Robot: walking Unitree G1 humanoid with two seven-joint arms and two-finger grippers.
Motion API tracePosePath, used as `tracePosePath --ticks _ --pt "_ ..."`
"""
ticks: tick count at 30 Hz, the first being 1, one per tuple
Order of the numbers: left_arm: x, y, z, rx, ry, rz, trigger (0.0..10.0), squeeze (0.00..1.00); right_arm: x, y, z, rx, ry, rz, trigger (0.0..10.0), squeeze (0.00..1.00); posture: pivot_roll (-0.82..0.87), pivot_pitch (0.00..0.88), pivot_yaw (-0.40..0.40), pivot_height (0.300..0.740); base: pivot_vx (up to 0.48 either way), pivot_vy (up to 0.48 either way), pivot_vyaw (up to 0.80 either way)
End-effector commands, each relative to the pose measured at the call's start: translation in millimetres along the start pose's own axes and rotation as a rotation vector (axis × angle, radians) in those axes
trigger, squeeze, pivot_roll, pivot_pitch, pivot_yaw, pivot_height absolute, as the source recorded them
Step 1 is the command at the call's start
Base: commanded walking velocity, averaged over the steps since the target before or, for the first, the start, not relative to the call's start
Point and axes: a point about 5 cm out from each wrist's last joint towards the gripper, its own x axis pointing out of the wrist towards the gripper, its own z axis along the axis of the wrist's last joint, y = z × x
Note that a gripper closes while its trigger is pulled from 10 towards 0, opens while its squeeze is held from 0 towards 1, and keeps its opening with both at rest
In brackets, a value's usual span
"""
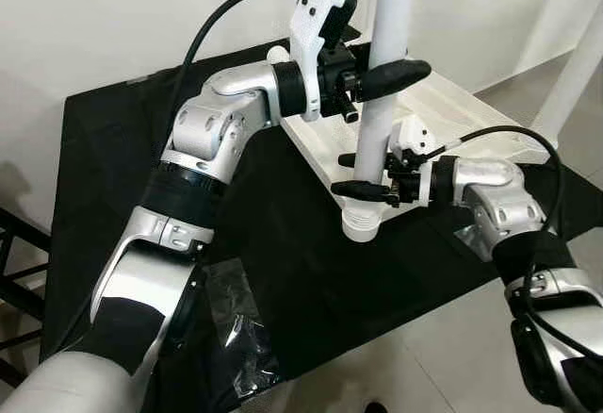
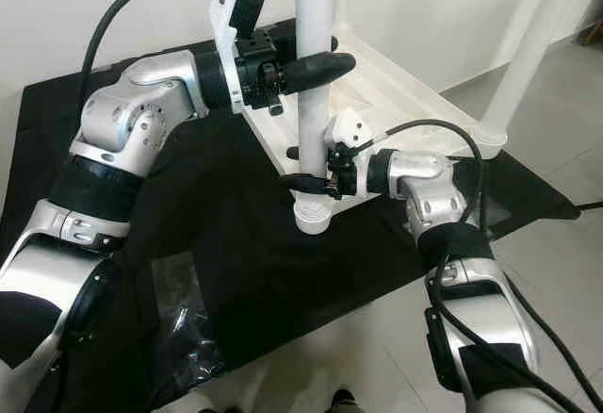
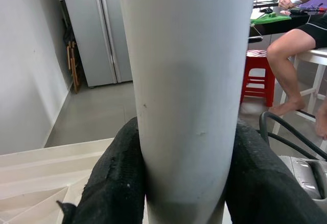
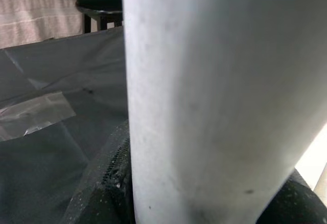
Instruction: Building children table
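Head views: a white table leg (image 1: pixel 382 102) stands upright, its long axis vertical, its ribbed foot resting at the near corner of the overturned white tabletop (image 1: pixel 452 111), which lies flat on a black cloth (image 1: pixel 283 262). The left gripper (image 1: pixel 377 81) has its black fingers clamped on the leg high up; the right gripper (image 1: pixel 363 175) is clamped on the same leg lower down, just above the foot. A second white leg (image 2: pixel 528 55) rises at the far right corner of the tabletop, leaning slightly. Crumpled clear plastic wrap (image 2: pixel 184 328) lies on the cloth near the robot's left side.

Left wrist view: the leg (image 3: pixel 186 91) runs straight up between two black fingers (image 3: pixel 115 183) pressed against either side. Behind it — unlike the head views — a room opens out: a tall grey cabinet (image 3: pixel 97 29), a red stool (image 3: pixel 258 75), and a person's bare legs (image 3: pixel 296 60) on a white stool beside a desk.

Right wrist view: the leg (image 4: pixel 214 101) close up, a dark finger (image 4: pixel 110 183) against its base, with black cloth and a piece of clear plastic wrap beyond.

No writing can be read anywhere.
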Motion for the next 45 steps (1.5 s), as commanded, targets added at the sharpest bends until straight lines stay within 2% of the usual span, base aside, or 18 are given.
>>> tracePosePath --ticks 1,2,3,4,5,7,8,9,13,15,20,26,28,35,36,39,40,45 --pt "5.8 -3.4 -16.8 -0.006 0.100 -0.015 0.0 0.00 10.7 5.7 -2.3 -0.022 0.010 0.039 0.0 0.00 -0.02 0.200 0.110 0.740 0.000 0.000 0.00" --pt "6.0 -3.5 -16.7 -0.006 0.100 -0.016 0.0 0.00 10.5 5.6 -3.1 -0.021 0.010 0.036 0.0 0.00 -0.02 0.200 0.110 0.740 0.000 0.000 0.00" --pt "6.6 -4.6 -16.4 -0.010 0.096 -0.025 0.0 1.00 9.5 5.3 -5.9 -0.020 0.012 0.008 0.0 0.00 -0.03 0.203 0.114 0.740 0.000 0.000 0.00" --pt "7.0 -5.3 -16.2 -0.013 0.093 -0.031 0.0 1.00 8.8 5.1 -8.0 -0.018 0.014 -0.012 0.0 0.00 -0.03 0.203 0.114 0.740 0.000 0.000 0.00" --pt "7.4 -6.0 -16.0 -0.013 0.091 -0.035 7.3 1.00 8.0 4.2 -10.5 -0.013 0.021 -0.050 0.0 0.00 -0.03 0.204 0.112 0.740 0.000 0.000 0.00" --pt "7.9 -6.1 -15.7 -0.013 0.091 -0.031 7.3 1.00 7.2 3.3 -13.6 -0.006 0.031 -0.096 0.0 0.00 -0.04 0.206 0.109 0.740 0.000 0.000 0.00" --pt "7.8 -6.0 -15.5 -0.015 0.091 -0.025 10.0 1.00 6.1 2.7 -17.7 0.012 0.045 -0.150 0.0 0.00 -0.04 0.209 0.105 0.740 0.000 0.000 0.00" --pt "7.8 -5.8 -15.6 -0.016 0.092 -0.020 10.0 0.00 5.1 2.7 -22.7 0.033 0.062 -0.219 0.0 0.00 -0.04 0.209 0.105 0.740 0.000 0.000 0.00" --pt "6.6 -3.7 -15.2 -0.024 0.084 0.006 10.0 0.00 9.9 10.6 -40.2 0.132 0.099 -0.457 0.0 0.00 -0.04 0.215 0.087 0.740 0.000 0.000 0.00" --pt "4.7 1.6 -15.1 -0.029 0.075 0.050 10.0 0.00 19.3 44.1 -62.2 0.294 0.162 -0.818 0.0 0.00 -0.03 0.221 0.087 0.740 0.000 0.000 0.00" --pt "2.4 7.9 -15.7 -0.025 0.083 0.096 10.0 0.00 44.0 84.8 -54.9 0.407 0.080 -0.915 0.0 0.00 -0.03 0.211 0.101 0.740 0.000 0.000 0.00" --pt "3.1 9.8 -15.3 -0.023 0.090 0.108 10.0 0.00 51.0 78.4 -47.8 0.395 0.046 -0.931 0.0 0.00 -0.04 0.206 0.096 0.740 0.000 0.000 0.00" --pt "3.1 10.6 -13.5 -0.028 0.077 0.121 0.0 0.00 54.5 76.5 -43.2 0.389 0.041 -0.917 0.0 0.00 -0.04 0.205 0.095 0.740 0.000 0.000 0.00" --pt "3.5 11.0 -12.7 -0.037 0.066 0.129 0.0 0.00 54.5 76.0 -29.2 0.372 0.044 -0.908 0.0 0.00 -0.05 0.204 0.091 0.740 0.000 0.000 0.00" --pt "3.4 11.0 -12.7 -0.039 0.064 0.130 0.0 0.00 52.9 75.5 -25.0 0.361 0.059 -0.916 10.0 0.00 -0.05 0.205 0.090 0.740 0.000 0.000 0.00" --pt "3.3 11.5 -12.5 -0.047 0.058 0.134 0.0 0.00 48.2 61.8 -6.6 0.286 0.002 -0.852 10.0 0.00 -0.05 0.207 0.086 0.740 0.000 0.000 0.00" --pt "3.2 11.5 -12.5 -0.051 0.056 0.134 0.0 0.00 43.4 50.6 5.0 0.196 -0.041 -0.773 10.0 1.00 -0.05 0.208 0.085 0.740 0.000 0.000 0.00" --pt "3.2 10.9 -12.5 -0.054 0.054 0.130 0.0 0.00 31.7 27.5 30.1 0.024 -0.104 -0.522 10.0 1.00 -0.05 0.208 0.082 0.740 0.000 0.000 0.00"
